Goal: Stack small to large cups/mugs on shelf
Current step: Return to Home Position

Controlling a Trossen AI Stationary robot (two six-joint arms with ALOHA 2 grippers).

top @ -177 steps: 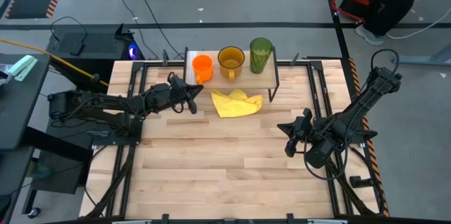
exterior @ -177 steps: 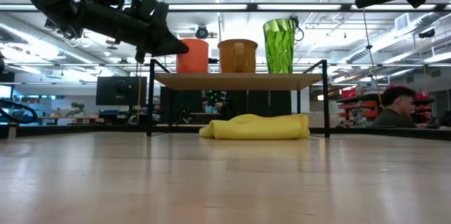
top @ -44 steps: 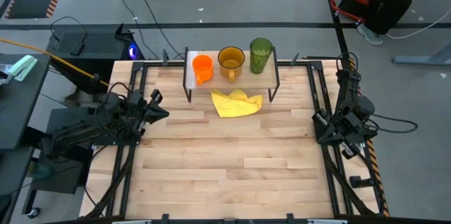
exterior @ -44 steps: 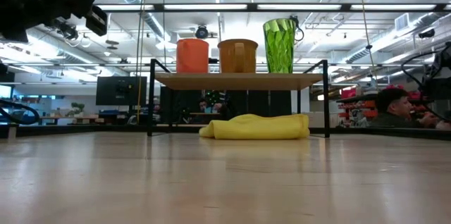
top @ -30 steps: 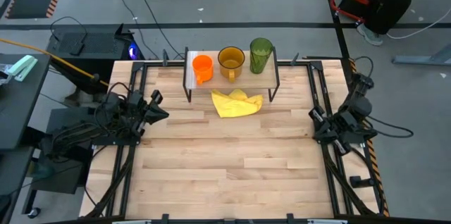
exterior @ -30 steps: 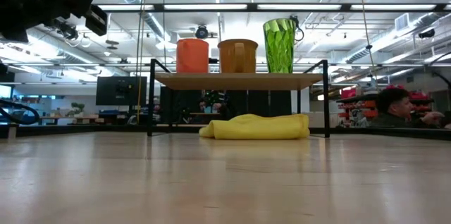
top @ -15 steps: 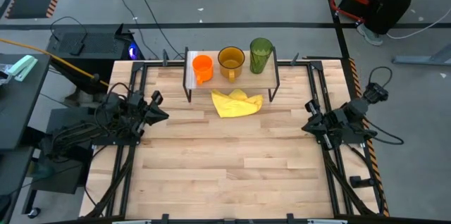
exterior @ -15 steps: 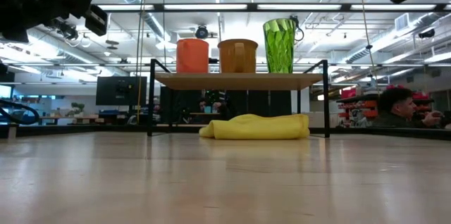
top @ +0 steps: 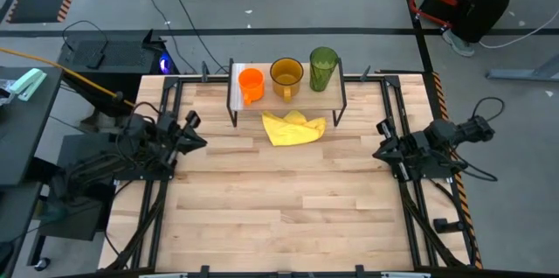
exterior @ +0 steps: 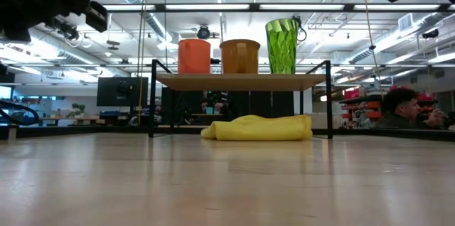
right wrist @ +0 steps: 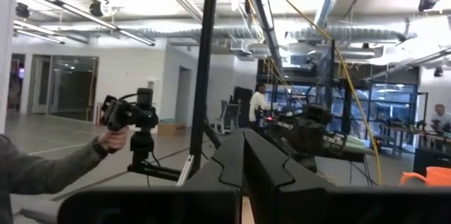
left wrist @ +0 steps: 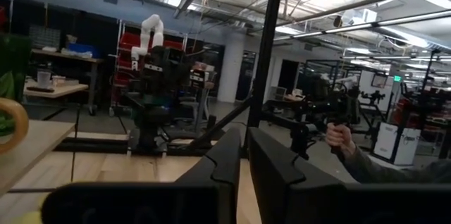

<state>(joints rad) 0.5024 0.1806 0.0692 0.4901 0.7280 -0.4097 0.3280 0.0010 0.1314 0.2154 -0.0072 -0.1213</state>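
On the shelf (top: 286, 94) at the table's far edge three cups stand upright in a row. From left to right they are the small orange mug (top: 251, 81), the amber-yellow mug (top: 286, 73) and the tall green tumbler (top: 323, 67). The low view shows the orange mug (exterior: 194, 56), the amber mug (exterior: 239, 56) and the tumbler (exterior: 282, 45) resting on the shelf's board (exterior: 242, 81). My left gripper (top: 197, 135) waits shut at the table's left edge. My right gripper (top: 379, 142) is shut at the right edge, pointing left. Both are far from the cups.
A crumpled yellow cloth (top: 294, 127) lies on the table just in front of and partly under the shelf. The wooden tabletop (top: 288, 199) spreads between the two arms. Beyond the table a person (exterior: 398, 109) sits, and a hand (right wrist: 116, 139) holds a hand-held device.
My right arm has lifted its gripper and drawn it back toward the table's right edge. Its gripper has turned from pointing down and left to pointing level toward the table's left. The cups, the shelf and the cloth have stayed where they were.
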